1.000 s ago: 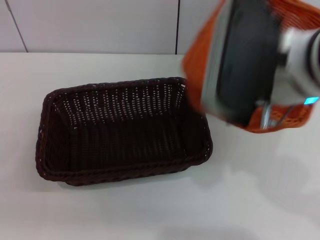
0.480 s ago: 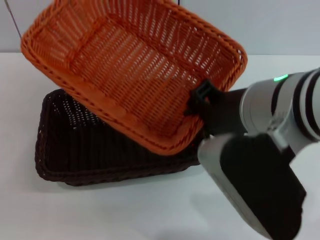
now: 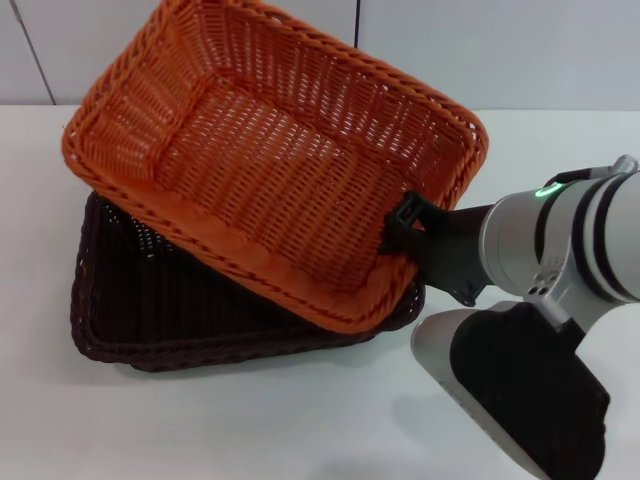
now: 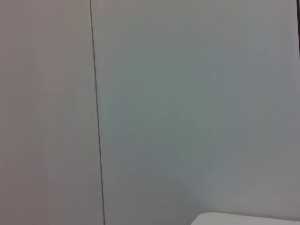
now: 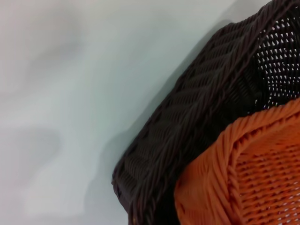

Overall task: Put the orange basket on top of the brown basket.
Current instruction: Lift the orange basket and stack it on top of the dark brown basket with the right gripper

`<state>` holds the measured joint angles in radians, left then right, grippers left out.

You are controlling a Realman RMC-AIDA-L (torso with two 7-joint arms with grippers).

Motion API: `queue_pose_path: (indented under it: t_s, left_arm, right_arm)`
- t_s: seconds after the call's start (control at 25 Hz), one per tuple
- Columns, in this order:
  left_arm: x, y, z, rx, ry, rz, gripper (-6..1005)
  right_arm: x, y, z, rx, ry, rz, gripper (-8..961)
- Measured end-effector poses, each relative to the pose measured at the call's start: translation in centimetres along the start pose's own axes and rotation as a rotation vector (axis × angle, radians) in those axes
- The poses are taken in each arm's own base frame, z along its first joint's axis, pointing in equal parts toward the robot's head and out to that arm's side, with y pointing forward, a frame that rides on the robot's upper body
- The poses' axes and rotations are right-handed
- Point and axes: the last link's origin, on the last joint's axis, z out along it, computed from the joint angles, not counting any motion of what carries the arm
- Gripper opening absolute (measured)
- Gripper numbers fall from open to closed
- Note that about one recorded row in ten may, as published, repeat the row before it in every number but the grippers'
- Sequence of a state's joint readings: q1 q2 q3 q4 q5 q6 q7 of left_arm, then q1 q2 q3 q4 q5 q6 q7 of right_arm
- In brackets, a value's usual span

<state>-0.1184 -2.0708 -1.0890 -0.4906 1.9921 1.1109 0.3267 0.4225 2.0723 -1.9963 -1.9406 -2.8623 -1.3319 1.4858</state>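
The orange basket [image 3: 270, 150] hangs tilted over the brown basket [image 3: 160, 300], its near right corner low against the brown rim and its far left side raised. My right gripper [image 3: 405, 228] is shut on the orange basket's right rim. The right wrist view shows the brown basket's corner [image 5: 197, 131] from close by, with the orange basket's rim [image 5: 253, 173] just above it. My left gripper is out of sight; its wrist view shows a wall and a corner of the white table.
Both baskets sit over a white table [image 3: 300, 420]. A pale panelled wall [image 3: 500, 50] runs along the table's far edge. My right arm's forearm [image 3: 520, 390] reaches across the near right part of the table.
My right arm has swung the orange basket from the far right across over the brown basket, then lowered it closer to the brown rim.
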Motion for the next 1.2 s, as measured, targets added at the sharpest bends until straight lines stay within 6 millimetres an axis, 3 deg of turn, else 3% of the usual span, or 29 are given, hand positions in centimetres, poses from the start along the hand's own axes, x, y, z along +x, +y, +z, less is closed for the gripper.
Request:
queue_pose_path:
  t_s: [0.4, 0.72, 0.8, 0.92, 1.2]
  left_arm:
    - [0.1, 0.4, 0.0, -0.01, 0.001, -0.012, 713]
    - [0.1, 0.5, 0.0, -0.015, -0.002, -0.01, 714]
    - [0.1, 0.6, 0.0, -0.018, -0.005, -0.01, 714]
    - [-0.1, 0.9, 0.4, -0.035, -0.021, -0.005, 714]
    - [-0.1, 1.3, 0.8, -0.057, -0.029, 0.006, 714]
  right_arm:
    - [-0.8, 0.6, 0.9, -0.018, 0.005, 0.028, 153]
    - [-1.1, 1.0, -0.5, 0.004, 0.021, 0.057, 400]
    - [-2.1, 1.1, -1.6, 0.027, -0.004, 0.074, 474]
    - [-3.3, 1.6, -1.7, 0.028, -0.034, 0.091, 586]
    - [-5.8, 1.6, -1.4, 0.073, -0.1, 0.081, 586]
